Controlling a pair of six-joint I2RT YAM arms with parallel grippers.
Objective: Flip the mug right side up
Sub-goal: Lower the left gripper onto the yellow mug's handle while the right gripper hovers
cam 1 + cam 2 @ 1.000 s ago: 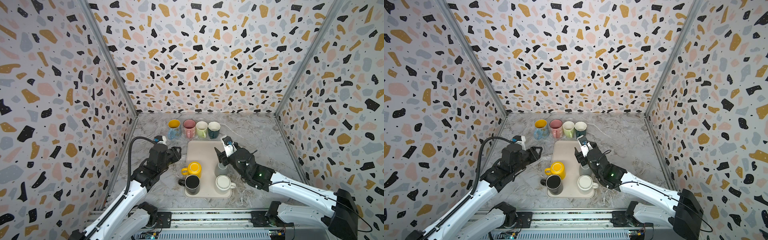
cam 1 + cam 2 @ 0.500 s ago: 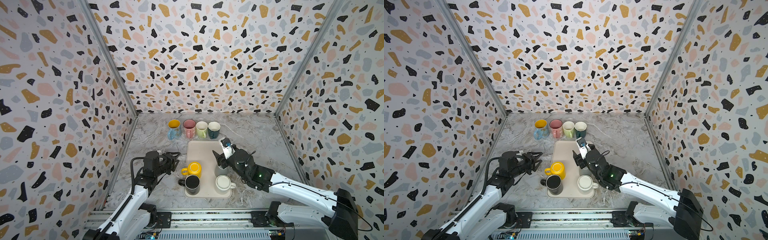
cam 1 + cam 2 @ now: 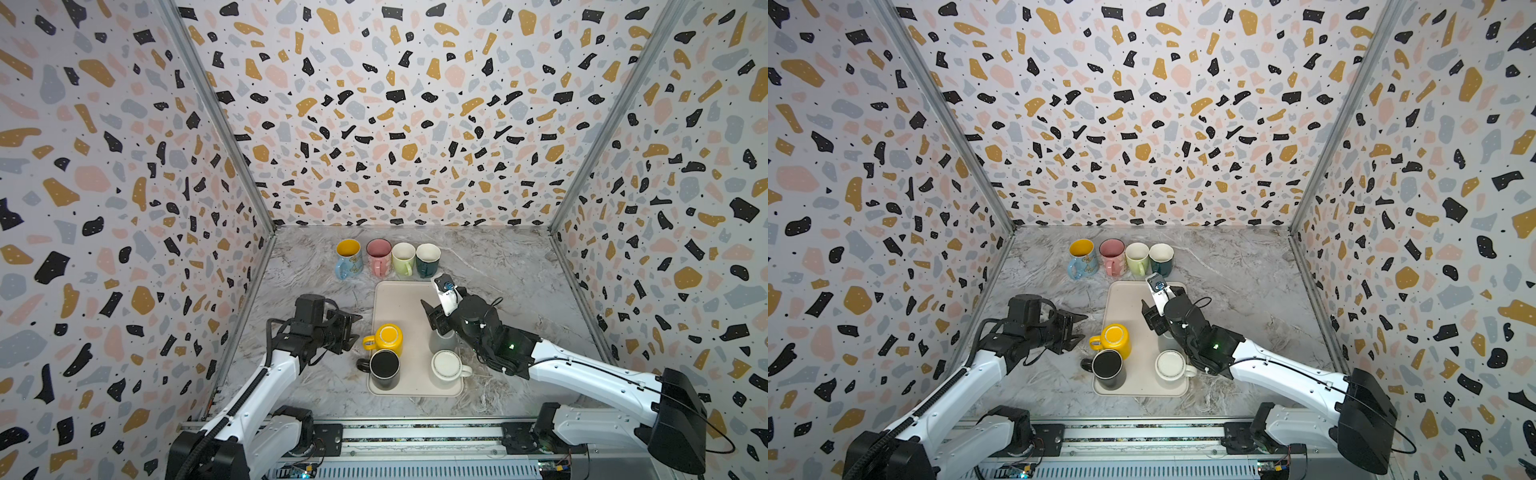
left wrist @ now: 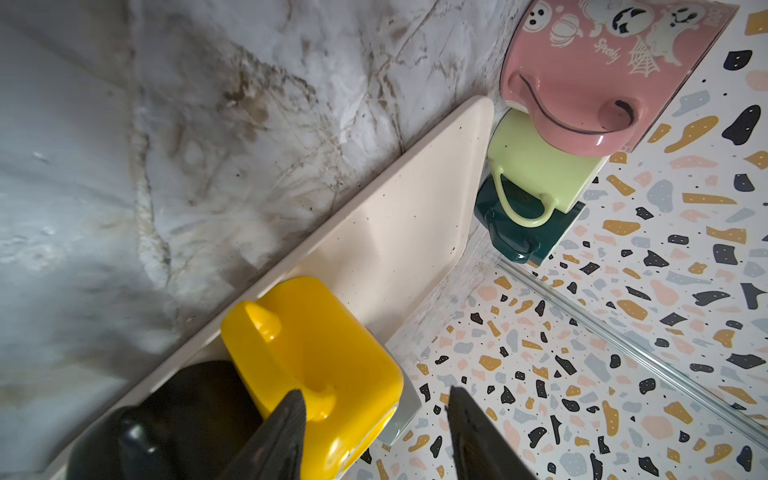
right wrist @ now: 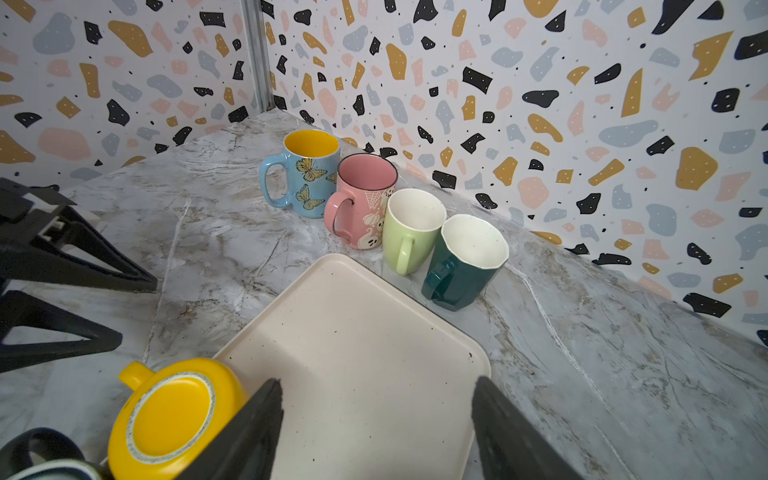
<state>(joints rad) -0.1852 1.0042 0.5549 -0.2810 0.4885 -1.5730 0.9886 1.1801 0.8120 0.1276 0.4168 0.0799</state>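
Left jaws are standing partly apart and gripping nothing, turned on their side and pointing slantwise down toward the yellow mug [image 4: 324, 345]. Its handle is lying just beside one fingertip [image 4: 282, 432] in the left wrist view. That sideways pose is probably setting up a pinch on the wall or handle, so that a wrist roll can bring the mouth up. Right jaws are gaping wide and are empty too, hanging over bare tray [image 5: 365, 332] with the grey mug [image 3: 441, 341] sitting right under the wrist, likely keeping clear so the arms are not crowding each other.

The yellow mug, which I am taking as the one to turn, is resting base-up near the tray's left edge with its unglazed foot ring showing, so the flip is not yet begun. The black mug [image 3: 384, 365] is sitting just beside it on the near side, leaving little room for swinging. The white mug [image 3: 446, 365] is occupying the near right corner.

Beyond the tray, the blue mug [image 3: 348, 257], pink mug [image 3: 378, 255], green mug [image 3: 403, 257] and teal mug [image 3: 428, 257] are standing mouth-up in a row on the surface [image 3: 498, 266], presumably where righted ones are being gathered
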